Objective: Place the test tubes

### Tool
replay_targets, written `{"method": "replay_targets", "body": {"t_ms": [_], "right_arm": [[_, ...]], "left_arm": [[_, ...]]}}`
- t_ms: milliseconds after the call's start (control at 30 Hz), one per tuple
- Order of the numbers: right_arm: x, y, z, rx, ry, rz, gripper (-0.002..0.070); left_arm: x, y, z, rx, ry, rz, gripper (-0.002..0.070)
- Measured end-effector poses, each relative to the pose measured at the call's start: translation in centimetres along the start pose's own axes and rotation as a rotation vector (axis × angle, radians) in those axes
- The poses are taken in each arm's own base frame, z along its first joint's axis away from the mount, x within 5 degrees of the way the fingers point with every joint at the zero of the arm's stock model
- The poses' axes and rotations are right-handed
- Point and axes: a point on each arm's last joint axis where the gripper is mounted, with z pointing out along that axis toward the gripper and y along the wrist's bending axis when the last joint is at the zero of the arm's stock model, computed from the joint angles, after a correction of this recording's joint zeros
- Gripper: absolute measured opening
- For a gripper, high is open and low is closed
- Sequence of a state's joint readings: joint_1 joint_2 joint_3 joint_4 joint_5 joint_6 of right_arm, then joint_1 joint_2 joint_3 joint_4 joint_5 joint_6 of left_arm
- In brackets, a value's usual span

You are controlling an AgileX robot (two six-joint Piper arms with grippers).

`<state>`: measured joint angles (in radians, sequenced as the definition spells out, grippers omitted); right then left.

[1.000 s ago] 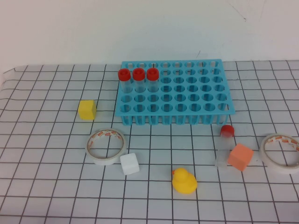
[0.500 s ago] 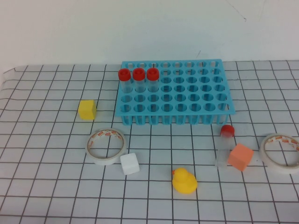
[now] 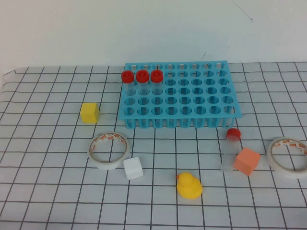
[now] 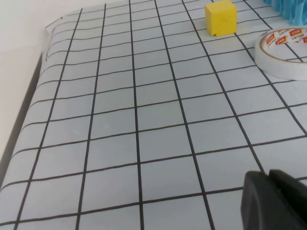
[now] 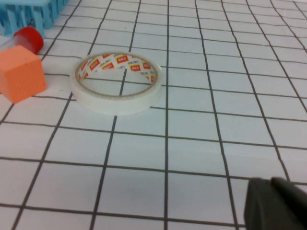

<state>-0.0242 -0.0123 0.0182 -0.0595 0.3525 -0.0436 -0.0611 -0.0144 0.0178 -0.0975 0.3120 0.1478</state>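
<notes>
Nothing has stirred: left pincer and right pincer hang clenched, empty, over the counter's near side; one red-capped test tube awaits the blue rack.

Table: flat top of a table under a pale sheet printed with a black square grid; it fills the view from far edge to near edge
Wall: plain off-white wall directly behind; bare except for a few faint thin marks at upper right
Sheet edge: far left corner lifts slightly; a dark strip runs alongside it
Light: soft and even; shadows short and faint
</notes>
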Motion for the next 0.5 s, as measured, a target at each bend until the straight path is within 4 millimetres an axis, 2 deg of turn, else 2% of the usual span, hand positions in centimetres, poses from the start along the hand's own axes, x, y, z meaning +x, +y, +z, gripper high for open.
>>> {"method": "replay_targets", "body": {"t_ms": [500], "right_arm": [[0.00,0.00,0.00,0.000,0.000,0.000,-0.0001]], "left_arm": [[0.01,0.04,0.00,-0.004,0.001,0.012,-0.0001]]}}
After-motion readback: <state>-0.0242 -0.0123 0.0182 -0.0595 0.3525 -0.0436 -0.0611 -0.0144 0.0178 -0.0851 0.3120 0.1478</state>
